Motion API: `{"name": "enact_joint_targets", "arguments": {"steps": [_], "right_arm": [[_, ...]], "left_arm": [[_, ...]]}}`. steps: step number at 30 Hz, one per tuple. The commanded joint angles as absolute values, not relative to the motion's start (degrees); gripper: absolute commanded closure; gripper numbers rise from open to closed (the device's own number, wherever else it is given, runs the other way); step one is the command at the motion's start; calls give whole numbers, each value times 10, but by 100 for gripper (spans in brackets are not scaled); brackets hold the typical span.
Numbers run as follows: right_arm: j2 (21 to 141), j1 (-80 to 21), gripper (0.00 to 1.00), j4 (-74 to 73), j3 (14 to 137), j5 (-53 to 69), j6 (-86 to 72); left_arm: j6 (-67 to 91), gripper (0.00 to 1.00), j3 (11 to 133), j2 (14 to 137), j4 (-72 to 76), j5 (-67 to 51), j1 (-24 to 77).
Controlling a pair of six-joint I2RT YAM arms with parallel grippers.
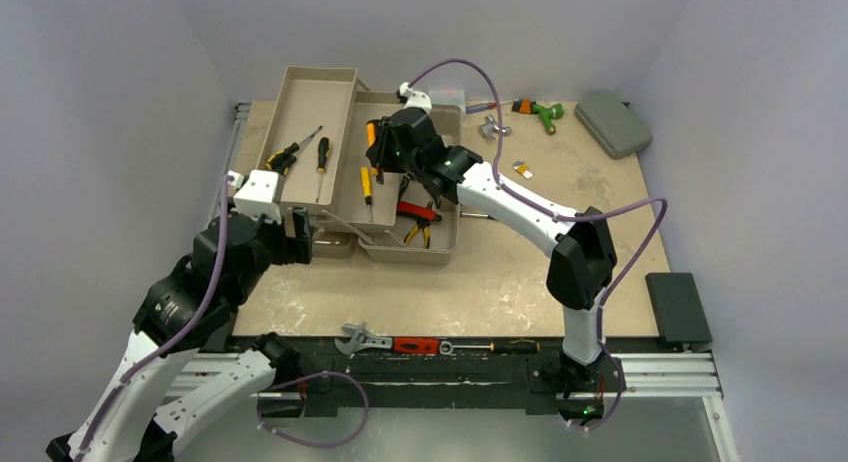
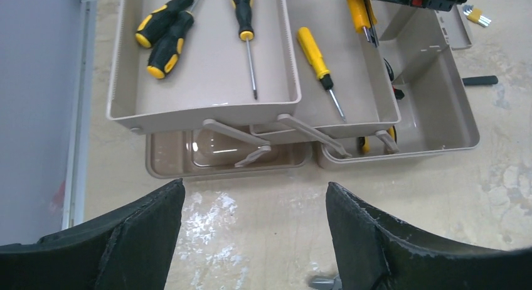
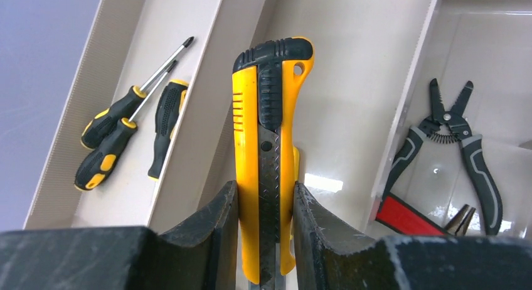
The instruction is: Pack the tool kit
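- Right fingers (image 3: pixel 219 218): closed narrowly on a utility knife (image 3: pixel 266 133), one pad on each narrow edge of its yellow and black body; the ribbed black end points away from the wrist.
- The knife is held above the middle tray (image 1: pixel 350 197) of the toolbox (image 1: pixel 440 250); whether it touches the tray floor cannot be told.
- Left fingers (image 2: pixel 166 208): spread wide, nothing between them, over bare counter (image 1: pixel 500 272) just in front of the toolbox's near left corner.
- Toolbox: tan, folded open at the far left of the counter. Its trays step up to the left on slanted link arms (image 2: pixel 235 132).
- Outer tray (image 2: pixel 207 89): two black and yellow screwdrivers (image 2: pixel 162 27) lying together, and a third screwdriver (image 2: pixel 244 32) just beside them.
- The middle tray holds one yellow-handled screwdriver (image 2: pixel 319 59).
- Bottom compartment (image 2: pixel 439 114): grey-handled wire strippers (image 3: pixel 452 145), red-handled pliers (image 1: pixel 415 210) and yellow-handled pliers (image 1: pixel 418 232).
- Near edge of the counter: a red-handled adjustable wrench (image 1: pixel 360 337) beside a black and yellow screwdriver.
- Far right: a green and orange tool (image 1: pixel 540 112), and a flat grey case (image 1: pixel 612 122) at the corner, well apart from the toolbox.
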State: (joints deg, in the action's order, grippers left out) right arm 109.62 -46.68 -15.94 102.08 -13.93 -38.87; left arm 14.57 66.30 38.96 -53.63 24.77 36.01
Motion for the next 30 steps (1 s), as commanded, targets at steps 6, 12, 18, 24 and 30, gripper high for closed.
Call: {"name": "enact_joint_targets", "arguments": {"steps": [6,12,18,24,30], "right_arm": [[1090,-464,41,-185,1066,-128,-349],[1010,-462,33,-232,1000,-202,-287],[877,-427,23,-253,832,-292,-321],[764,-357,11,-299,696,-357,-412],[741,-247,14,-403,646,-350,-590]], "left_arm": [[104,20,600,306,-457,295,358],[102,20,593,320,-455,278,358],[92,21,592,332,-456,246,357],[88,21,586,330,-454,228,358],[88,21,585,332,-452,226,358]]}}
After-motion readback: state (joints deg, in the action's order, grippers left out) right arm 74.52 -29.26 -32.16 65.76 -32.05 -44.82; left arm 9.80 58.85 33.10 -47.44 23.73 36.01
